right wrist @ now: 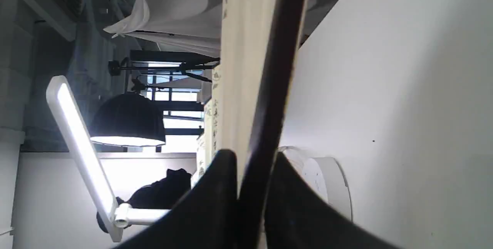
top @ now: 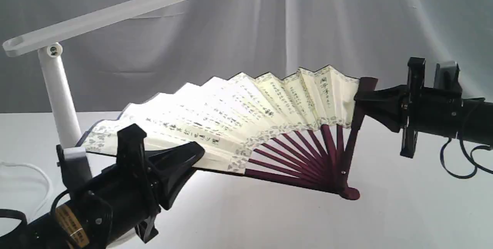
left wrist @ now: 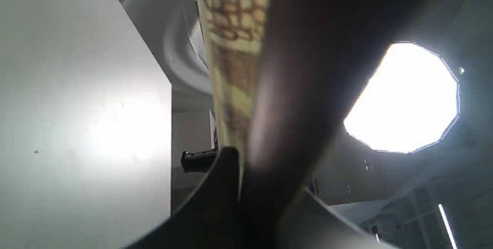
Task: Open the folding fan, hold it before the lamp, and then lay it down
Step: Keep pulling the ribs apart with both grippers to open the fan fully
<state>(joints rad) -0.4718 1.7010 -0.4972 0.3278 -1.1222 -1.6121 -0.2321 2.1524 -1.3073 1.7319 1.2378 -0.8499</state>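
Note:
The folding fan is spread wide, cream pleats with dark calligraphy above maroon ribs. Its pivot hangs in the air above the white table. My left gripper is shut on the fan's lower left guard, which fills the left wrist view as the fan between the jaws of that gripper. My right gripper has its jaws around the upright right guard, and the fan runs up from that gripper. The white lamp stands behind the fan's left end, its lit bar head slanting above.
A white cord loops on the table at the far left. A grey cloth backdrop hangs behind the table. A black cable hangs under the right arm. A bright studio light shines overhead.

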